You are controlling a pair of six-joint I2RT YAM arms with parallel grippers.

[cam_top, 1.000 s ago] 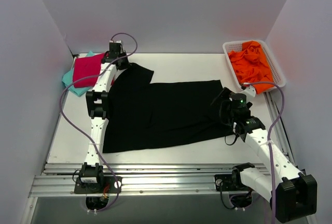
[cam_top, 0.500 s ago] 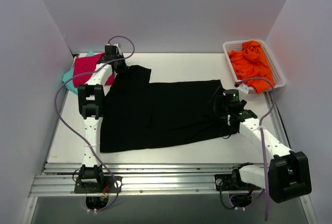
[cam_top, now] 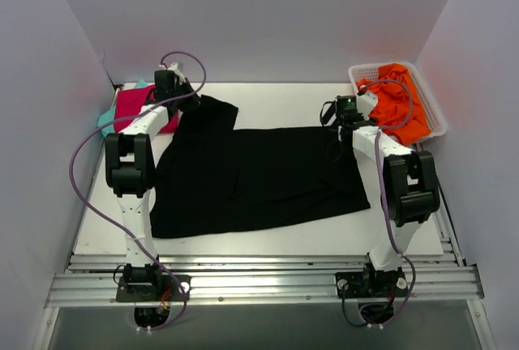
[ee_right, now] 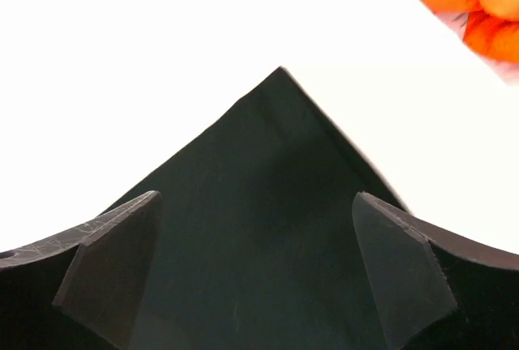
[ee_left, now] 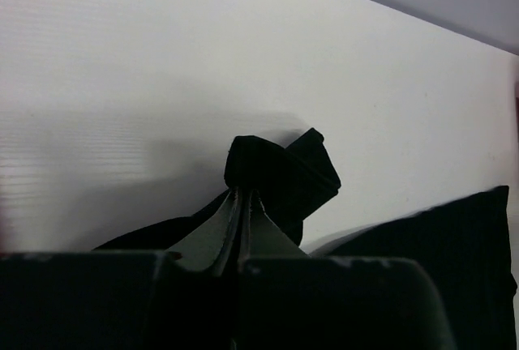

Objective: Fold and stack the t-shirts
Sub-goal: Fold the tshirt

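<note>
black t-shirt (cam_top: 259, 176) spread flat, centre | left gripper (ee_left: 242, 204) apparently clenched on sleeve (ee_left: 280, 172), far-left | right gripper (ee_right: 255, 228) has swung from near-right hem to far-right corner, jaws spread, nothing held | fold grab pending

You had a white table (cam_top: 276, 99) in the middle of a plain booth, closed in by a pale lilac-grey back wall (cam_top: 259, 18) at 12 o'clock, a left wall (cam_top: 40, 123) at 9 and a right wall (cam_top: 478, 58) at 3. Aluminium rails (cam_top: 259, 273) ran along the table's edge at 6 o'clock. The light was soft, with an orange tint on the right wall toward 2.
</note>
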